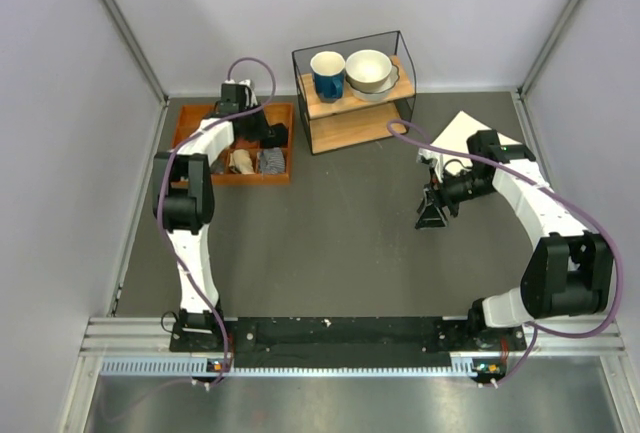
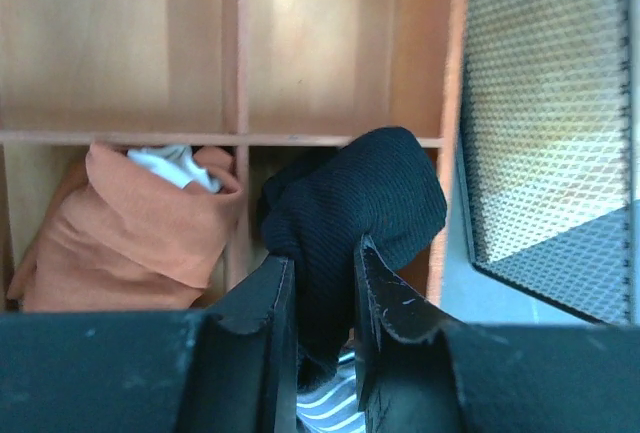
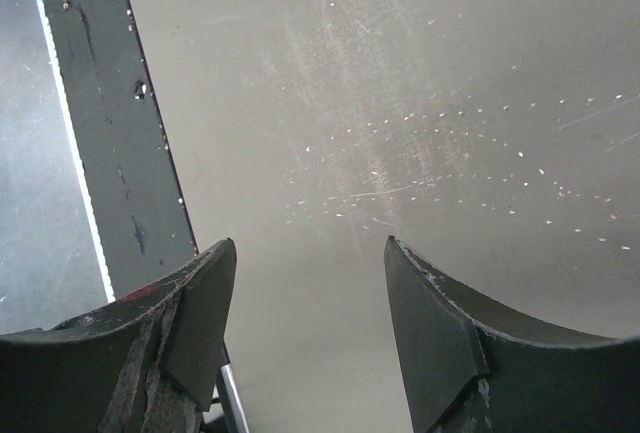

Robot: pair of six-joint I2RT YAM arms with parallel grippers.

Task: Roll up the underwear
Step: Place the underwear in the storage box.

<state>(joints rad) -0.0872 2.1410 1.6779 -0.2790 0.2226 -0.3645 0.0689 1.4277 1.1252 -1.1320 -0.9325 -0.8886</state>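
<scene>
The underwear shows as a bunched wad of black ribbed fabric over the middle right compartment of the wooden tray. Its cream waistband is hidden. My left gripper is shut on the lower part of the wad, fabric pinched between both fingers. From above, the left gripper sits over the tray at the back left, and the black fabric blends with it. My right gripper hangs open and empty over the bare table at the right, fingers wide apart in the right wrist view.
An orange-brown rolled garment fills the compartment left of the underwear; a striped garment lies in the compartment in front of the underwear. A wire shelf holding a blue mug and bowls stands right of the tray. A white sheet lies at the back right.
</scene>
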